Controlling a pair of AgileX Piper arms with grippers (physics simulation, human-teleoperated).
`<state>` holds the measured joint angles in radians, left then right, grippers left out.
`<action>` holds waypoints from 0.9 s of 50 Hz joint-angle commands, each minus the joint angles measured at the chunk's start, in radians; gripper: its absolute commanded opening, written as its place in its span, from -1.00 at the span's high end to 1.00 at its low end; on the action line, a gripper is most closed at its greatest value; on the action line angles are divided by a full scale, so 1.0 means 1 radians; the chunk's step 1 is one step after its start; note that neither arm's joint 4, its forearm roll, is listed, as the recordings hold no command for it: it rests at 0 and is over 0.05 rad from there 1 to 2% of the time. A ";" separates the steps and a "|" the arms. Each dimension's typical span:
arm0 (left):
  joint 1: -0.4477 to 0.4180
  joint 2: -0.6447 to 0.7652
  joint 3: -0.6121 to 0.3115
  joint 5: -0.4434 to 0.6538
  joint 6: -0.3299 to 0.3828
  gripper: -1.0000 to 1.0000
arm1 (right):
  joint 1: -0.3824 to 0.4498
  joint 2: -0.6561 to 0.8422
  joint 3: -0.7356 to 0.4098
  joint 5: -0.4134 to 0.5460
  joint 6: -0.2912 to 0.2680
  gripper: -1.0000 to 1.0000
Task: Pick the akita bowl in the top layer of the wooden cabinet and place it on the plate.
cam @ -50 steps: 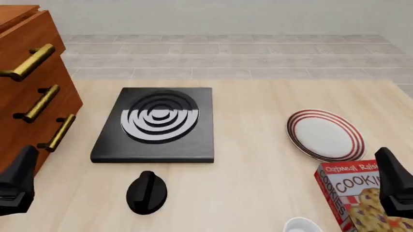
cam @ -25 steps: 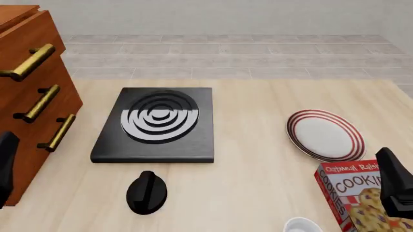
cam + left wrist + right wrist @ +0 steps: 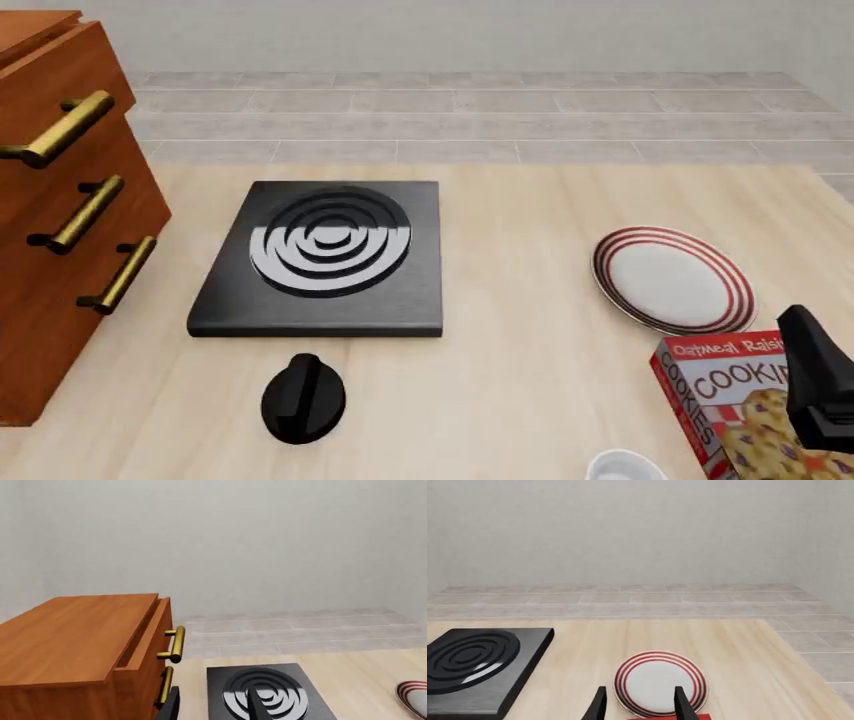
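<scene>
The wooden cabinet [image 3: 54, 230] stands at the table's left edge with its three brass handles facing right. Its top layer [image 3: 150, 640] looks pushed in, with the brass bar handle [image 3: 175, 644] showing. The akita bowl is hidden. The plate [image 3: 674, 278], white with red rings, lies at the right of the table. My left gripper [image 3: 213, 707] is open and empty, level with the cabinet's top and pointing past its drawer fronts; the front view does not show it. My right gripper [image 3: 639, 705] hangs open and empty just short of the plate [image 3: 659, 682].
A black square stove [image 3: 320, 255] with spiral rings sits mid-table between cabinet and plate. A black knob-like object [image 3: 304, 397] lies in front of it. A red cookie box [image 3: 734, 405] stands near the right gripper, and a plain white round object [image 3: 625, 466] lies at the front edge.
The left gripper has slid out of the front view past its lower left edge. The right arm and everything on the table have stayed put.
</scene>
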<state>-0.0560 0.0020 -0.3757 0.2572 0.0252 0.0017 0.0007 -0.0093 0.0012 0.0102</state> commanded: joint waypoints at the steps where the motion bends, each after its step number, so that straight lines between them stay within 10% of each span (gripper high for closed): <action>1: -0.012 -0.001 -0.086 0.066 0.006 -1.00 | 0.003 0.000 0.000 0.002 -0.003 -1.00; 45: -0.013 0.237 -0.519 0.267 0.051 -1.00 | 0.001 0.000 -0.002 0.001 -0.003 -1.00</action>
<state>-0.0706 0.1751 -0.8311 0.5028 0.0588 0.0048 0.0005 -0.0107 0.0033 0.0068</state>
